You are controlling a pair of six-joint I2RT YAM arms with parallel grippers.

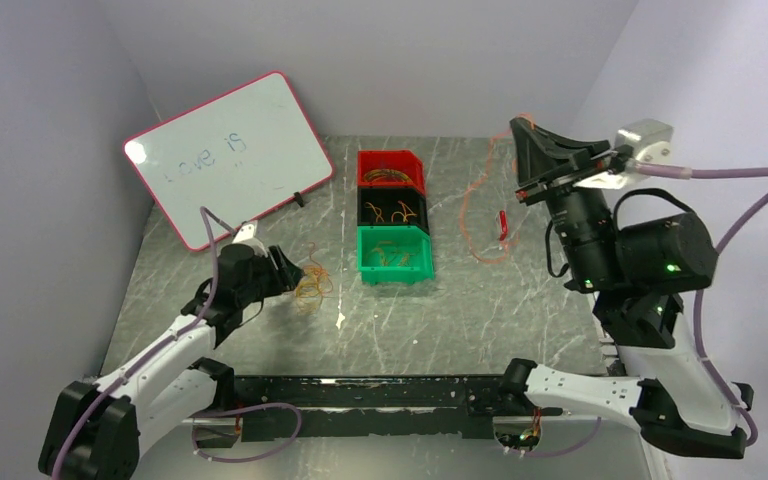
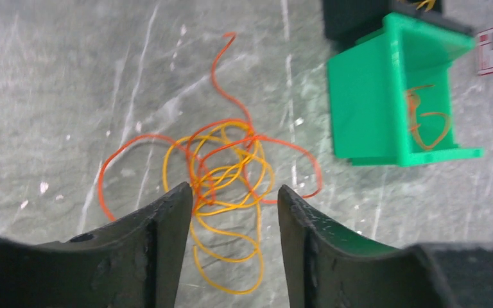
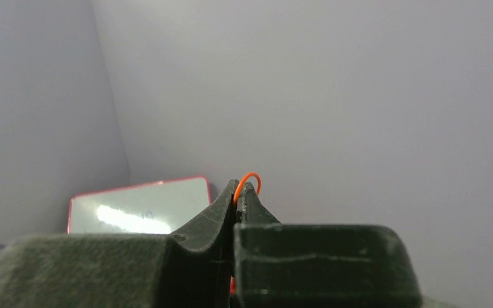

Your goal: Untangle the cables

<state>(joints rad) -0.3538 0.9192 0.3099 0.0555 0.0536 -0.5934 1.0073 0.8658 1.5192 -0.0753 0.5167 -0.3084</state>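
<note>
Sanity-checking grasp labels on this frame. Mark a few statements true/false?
1. The right gripper is shut on an orange wire. True.
2. The left gripper is shut on the tangle. False: it is open, and in its wrist view one finger stands on each side of the tangle.
3. The green bin is empty. False: it holds thin orange wire loops.
4. The bins stand in a row, with the red bin farthest from the arm bases, the black bin in the middle and the green bin nearest. True.
</note>
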